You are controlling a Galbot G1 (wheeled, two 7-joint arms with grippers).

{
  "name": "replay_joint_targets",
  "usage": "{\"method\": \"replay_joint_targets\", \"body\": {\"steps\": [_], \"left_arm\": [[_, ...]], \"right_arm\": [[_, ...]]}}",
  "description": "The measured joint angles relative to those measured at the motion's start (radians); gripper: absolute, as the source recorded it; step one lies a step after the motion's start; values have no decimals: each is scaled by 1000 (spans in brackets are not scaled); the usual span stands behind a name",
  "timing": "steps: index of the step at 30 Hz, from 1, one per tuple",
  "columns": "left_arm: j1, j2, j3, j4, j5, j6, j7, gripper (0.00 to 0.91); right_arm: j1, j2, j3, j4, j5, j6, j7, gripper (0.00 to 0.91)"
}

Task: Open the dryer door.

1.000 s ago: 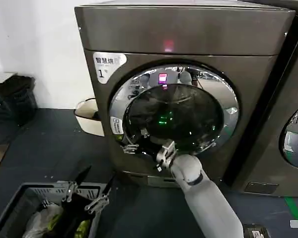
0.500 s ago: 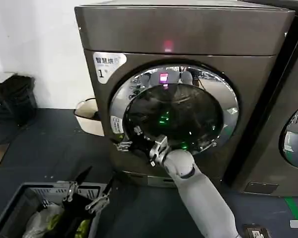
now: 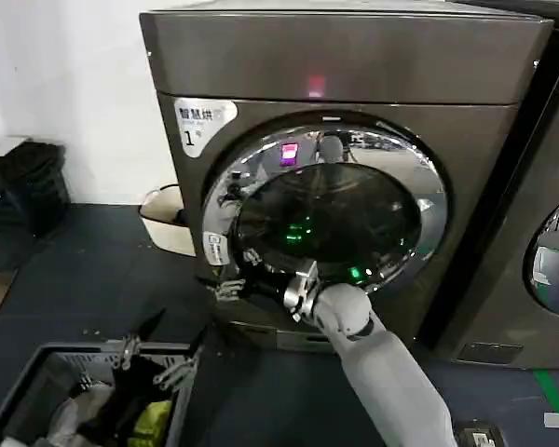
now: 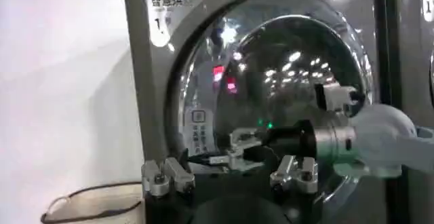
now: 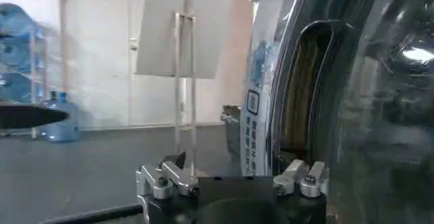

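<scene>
- Chrome-rimmed dryer door (image 3: 328,212) fills the front of the dryer (image 3: 354,65), its left edge swung slightly off the seal; I judge the latch released.
- Right pincer (image 3: 231,286) hooks that lower-left rim to lever it out; whether it clamps, I cannot tell.
- Left pincer (image 3: 154,358) hangs spread over the basket (image 3: 37,372), idle.

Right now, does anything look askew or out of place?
Only the dryer door: its left edge stands slightly off the dryer, where the right gripper reaches its lower-left rim. That fits opening; no damage visible.
</scene>
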Motion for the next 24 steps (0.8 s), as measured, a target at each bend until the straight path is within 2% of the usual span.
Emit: {"method": "replay_joint_targets", "body": {"steps": [5,10,13,24], "left_arm": [[-45,31,-74,35,-107,7,25,907],[-77,60,-132,50,-160,60,41,907],[-95,78,-162,57,-186,85,39,907],[-164,188,-225,136,-314,127,23,907]], "right_arm": [[-11,-24,3,21,1,11,-62,907],[-18,-47,11,35,2,30,-98,907],[-25,-63,16,49,5,16,-125,907],[-46,-121,59,49,47,64,-345,907]]}}
